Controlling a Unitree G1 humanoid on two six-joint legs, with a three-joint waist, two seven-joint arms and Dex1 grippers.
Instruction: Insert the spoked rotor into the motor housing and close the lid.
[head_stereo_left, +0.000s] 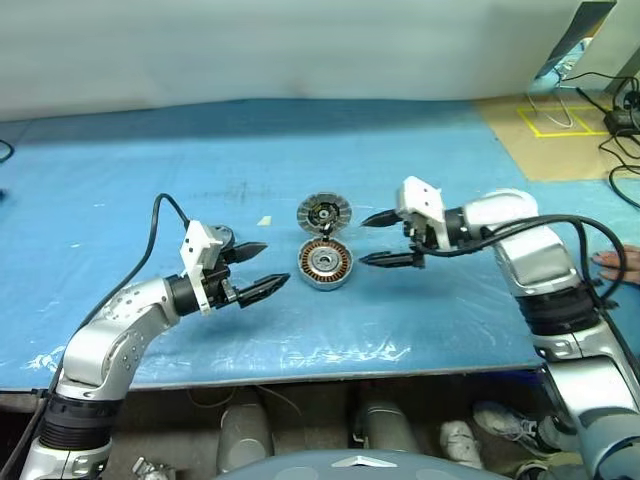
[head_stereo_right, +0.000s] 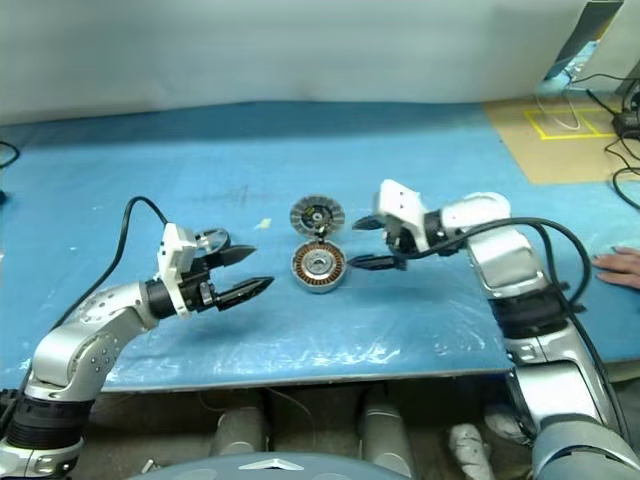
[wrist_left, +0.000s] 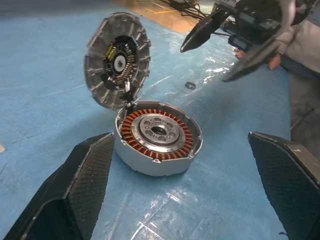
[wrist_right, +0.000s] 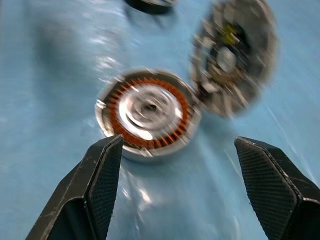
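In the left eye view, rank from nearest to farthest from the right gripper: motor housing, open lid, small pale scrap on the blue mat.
1. Round silver-grey motor housing with copper windings, beside the right gripper, just left of its lower fingertip.
2. Ribbed round lid, standing open behind the housing; close to the upper fingertip, nearly a tie.
3. Small pale scrap, beyond the lid, toward the left arm.

A blue-covered table (head_stereo_left: 120, 200) stands before a pale wall (head_stereo_left: 300, 50).
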